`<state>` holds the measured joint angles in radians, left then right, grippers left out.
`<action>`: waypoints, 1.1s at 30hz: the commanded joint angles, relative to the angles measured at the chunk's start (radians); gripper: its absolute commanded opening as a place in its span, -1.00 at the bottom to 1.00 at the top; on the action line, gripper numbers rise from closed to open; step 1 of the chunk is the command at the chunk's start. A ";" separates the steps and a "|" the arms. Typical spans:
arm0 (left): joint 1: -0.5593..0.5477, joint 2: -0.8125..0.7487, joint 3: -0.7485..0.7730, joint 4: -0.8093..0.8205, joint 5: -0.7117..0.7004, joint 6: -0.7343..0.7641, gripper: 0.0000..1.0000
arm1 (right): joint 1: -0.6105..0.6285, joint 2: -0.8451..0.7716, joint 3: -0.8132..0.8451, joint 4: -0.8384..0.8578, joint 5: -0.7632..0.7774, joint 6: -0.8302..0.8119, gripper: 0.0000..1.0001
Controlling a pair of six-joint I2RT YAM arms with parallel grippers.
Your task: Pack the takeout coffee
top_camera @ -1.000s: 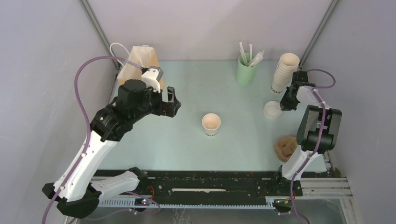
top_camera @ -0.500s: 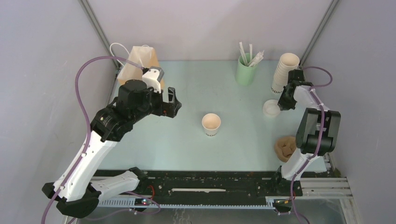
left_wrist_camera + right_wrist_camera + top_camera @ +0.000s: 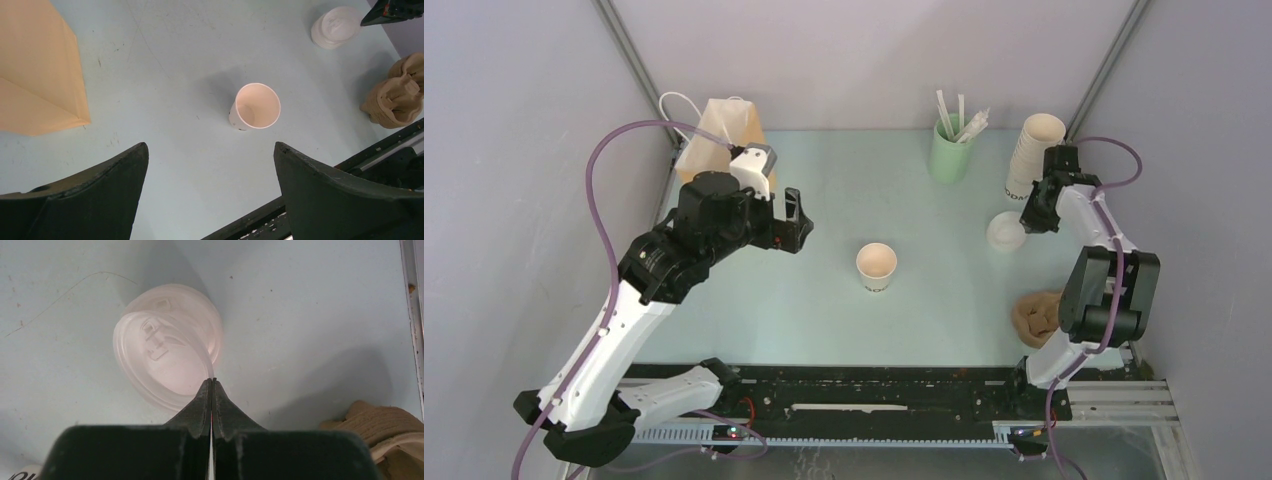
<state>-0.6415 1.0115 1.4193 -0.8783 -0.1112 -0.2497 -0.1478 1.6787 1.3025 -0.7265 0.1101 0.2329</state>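
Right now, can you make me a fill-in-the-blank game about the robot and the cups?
1. The right gripper pinches the rim of a ____ lid.
2. The left gripper hangs above the table with its jaws wide ____.
3. The lone cup in the middle has no lid and stands ____.
4. The holder of the sticks is coloured ____.
Missing words: white; open; upright; green.

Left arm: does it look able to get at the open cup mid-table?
Probably yes. The left gripper stands open, the open cup sits upright on bare table ahead of it, and the brown bag lies off to one side.
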 commanded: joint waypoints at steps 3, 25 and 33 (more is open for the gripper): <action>-0.006 0.004 0.002 0.011 -0.017 0.020 1.00 | 0.013 -0.131 0.012 -0.017 -0.081 0.013 -1.00; -0.053 0.414 0.209 0.037 0.330 -0.365 0.88 | 0.727 -0.388 0.098 -0.055 -0.214 0.183 -1.00; -0.088 0.433 0.191 0.003 0.232 -0.380 0.26 | 0.785 -0.390 0.124 -0.072 -0.210 0.175 -1.00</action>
<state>-0.7177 1.4528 1.5814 -0.8749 0.1734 -0.6025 0.6209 1.2945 1.3903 -0.7860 -0.1135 0.3969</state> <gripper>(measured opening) 0.700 0.006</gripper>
